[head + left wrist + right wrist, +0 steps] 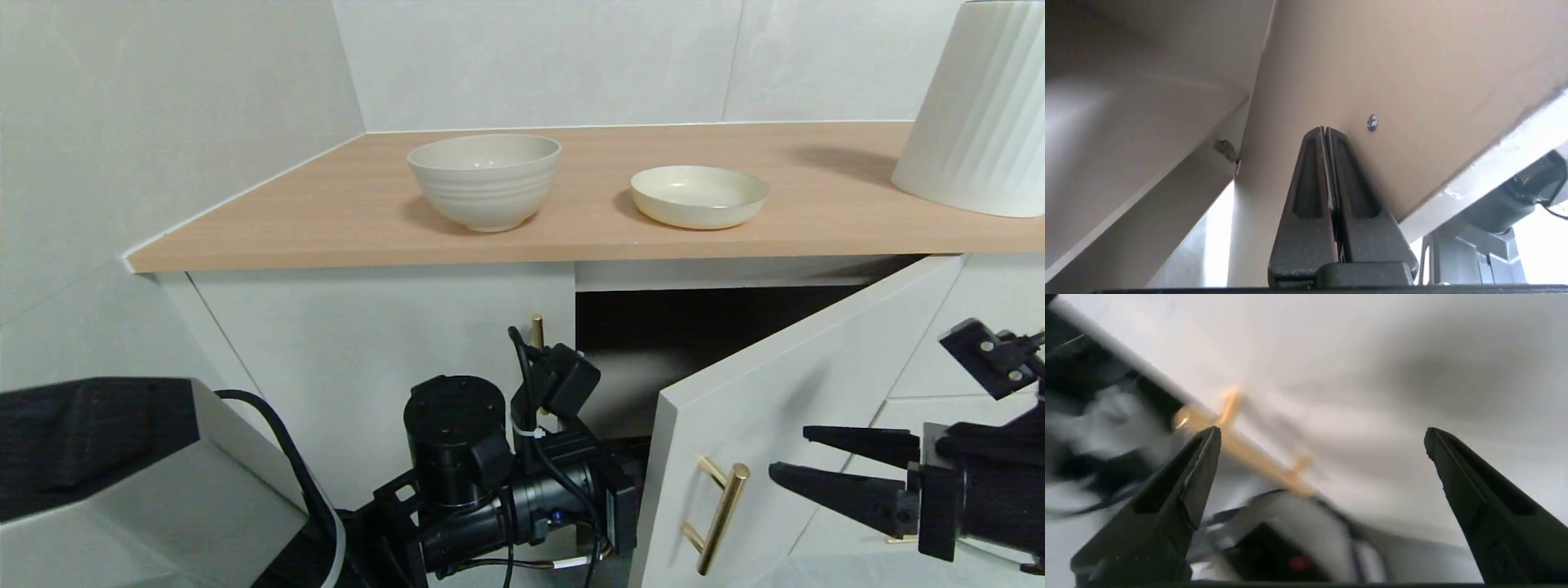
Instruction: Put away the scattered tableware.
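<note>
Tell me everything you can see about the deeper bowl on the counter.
The bowl is cream, round and deep, with shallow ridges ringing its outer wall and a narrow foot. It looks like smooth ceramic or plastic. It stands upright on the wooden countertop; what shows of its inside is empty. The shallow dish lies apart on its right; only the countertop touches it.

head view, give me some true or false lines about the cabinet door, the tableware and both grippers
1. The cabinet door on the right stands open. True.
2. The ribbed bowl sits inside the cabinet. False: it stands on the wooden countertop.
3. The shallow dish lies apart from the bowl, to its right. True.
4. The right gripper is shut on the gold door handle. False: it is open, just short of the handle.
5. The left gripper is open. False: it is shut.
</note>
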Robot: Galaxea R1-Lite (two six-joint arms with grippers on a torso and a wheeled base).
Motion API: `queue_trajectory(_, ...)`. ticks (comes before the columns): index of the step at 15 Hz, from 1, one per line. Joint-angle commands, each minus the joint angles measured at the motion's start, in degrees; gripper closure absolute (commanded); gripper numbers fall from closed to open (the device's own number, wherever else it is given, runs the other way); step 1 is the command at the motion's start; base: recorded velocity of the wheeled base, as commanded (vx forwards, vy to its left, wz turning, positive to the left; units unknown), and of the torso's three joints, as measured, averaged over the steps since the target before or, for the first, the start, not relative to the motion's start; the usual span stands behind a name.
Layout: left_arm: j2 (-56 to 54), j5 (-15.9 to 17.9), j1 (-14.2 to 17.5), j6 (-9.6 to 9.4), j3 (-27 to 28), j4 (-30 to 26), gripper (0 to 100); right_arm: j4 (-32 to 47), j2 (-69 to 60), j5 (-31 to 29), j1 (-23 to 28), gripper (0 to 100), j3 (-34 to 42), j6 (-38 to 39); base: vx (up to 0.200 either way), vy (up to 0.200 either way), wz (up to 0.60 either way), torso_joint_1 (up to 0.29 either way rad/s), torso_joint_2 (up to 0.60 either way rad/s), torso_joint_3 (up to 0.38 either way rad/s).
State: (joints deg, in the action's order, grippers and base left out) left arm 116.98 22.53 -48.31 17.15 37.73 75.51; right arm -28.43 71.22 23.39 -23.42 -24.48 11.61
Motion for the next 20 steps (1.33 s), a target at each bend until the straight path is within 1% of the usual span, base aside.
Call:
queue_trajectory(1, -0.2, -0.1, -0.2, -0.01, 0.2, -0.9, 100, 4.6, -6.7, -4.3, -0.2, 0, -4.9, -1.9, 0.0, 0.0, 0.0, 0.0, 0.0, 0.0)
queue_trajectory(5, -0.1, 0.1, -0.6, -0.01, 1.2, -1.9, 100, 5.5, -9.0, -4.3, -0.2, 0, -5.4, -1.9, 0.0, 0.0, 0.0, 0.0, 0.0, 0.0)
queue_trajectory(7, 0.0, 0.2, -0.6, -0.01, 2.5, -4.3, 100, 5.9, -9.3, -4.3, -0.2, 0, -5.5, -1.9, 0.0, 0.0, 0.0, 0.0, 0.0, 0.0)
queue_trajectory(10, 1.6, 0.3, -0.6, -0.01, 5.3, -5.5, 100, 6.0, -10.7, -4.3, -0.2, 0, -5.9, -1.9, -0.2, 0.0, 0.0, 0.009, 0.01, -0.001)
queue_trajectory(12, 1.6, 0.3, -0.7, 0.07, 6.9, -7.0, 100, 6.9, -11.8, -4.3, -0.2, 0, -6.5, -1.9, 0.0, 0.0, 0.0, 0.0, 0.0, 0.0)
queue_trajectory(13, 1.2, 0.3, -1.7, 0.6, 7.1, -7.6, 100, 7.2, -12.9, -4.3, -0.2, 0, -7.0, -1.9, 0.0, 0.0, 0.0, 0.0, 0.0, 0.0)
queue_trajectory(15, 1.7, 0.2, -2.2, 0.87, 7.8, -8.0, 100, 7.5, -13.8, -4.3, -0.2, 0, -7.2, -1.9, 0.0, 0.0, 0.0, 0.0, 0.0, 0.0)
queue_trajectory(18, 1.2, 0.2, -2.4, 0.87, 9.4, -11.1, 100, 8.3, -14.4, -4.3, -0.2, 0, -7.9, -1.9, 0.0, 0.0, 0.0, 0.0, 0.0, 0.0)
queue_trajectory(20, 0.5, 0.1, -2.9, 0.87, 10.9, -13.6, 100, 11.5, -15.9, -4.3, -0.2, 0, -9.4, -1.9, 0.0, 0.0, 0.0, 0.0, 0.0, 0.0)
